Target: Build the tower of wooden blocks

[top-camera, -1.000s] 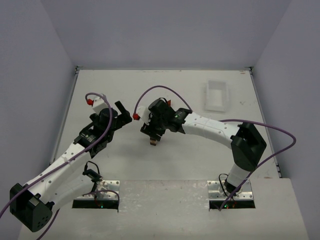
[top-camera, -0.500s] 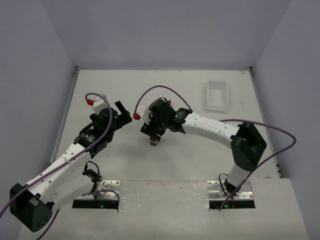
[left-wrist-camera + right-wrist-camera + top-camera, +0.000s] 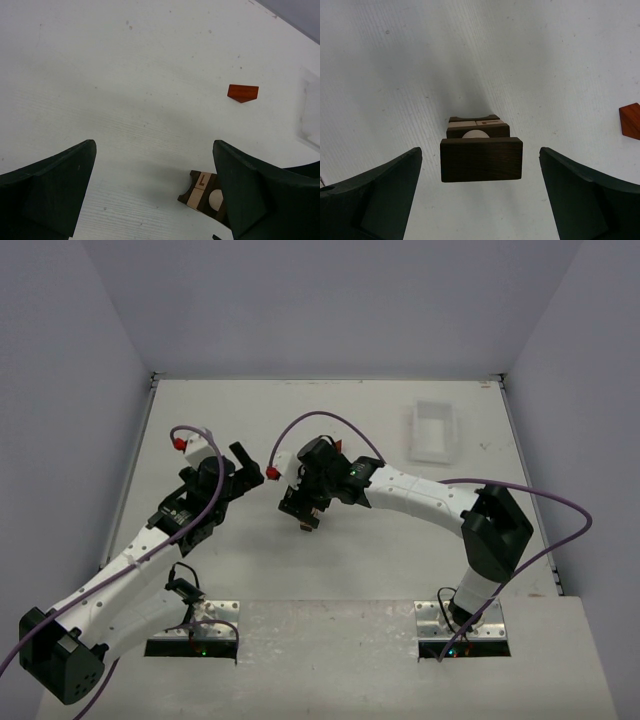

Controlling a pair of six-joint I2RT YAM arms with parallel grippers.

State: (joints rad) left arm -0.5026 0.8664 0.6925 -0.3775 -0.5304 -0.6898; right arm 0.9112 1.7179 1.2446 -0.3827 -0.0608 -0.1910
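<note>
The wood block tower [image 3: 481, 159] stands on the table: a dark brown block on top, a pale round piece under it, then tan and dark pieces, one marked "L". My right gripper [image 3: 480, 149] is open, its fingers [image 3: 380, 195] wide apart on either side of the tower and not touching it. In the top view the tower [image 3: 307, 524] shows just below the right gripper [image 3: 305, 508]. My left gripper [image 3: 154, 145] is open and empty, to the tower's left [image 3: 202, 190]. A loose reddish-brown block [image 3: 242, 92] lies on the table beyond the tower; it also shows in the right wrist view [image 3: 631, 120].
A white plastic tray [image 3: 432, 432] sits at the back right of the table. Purple cables loop over both arms. The grey walls close the table on three sides.
My right gripper has opened wider over the tower. The left arm and the tower have not moved.
</note>
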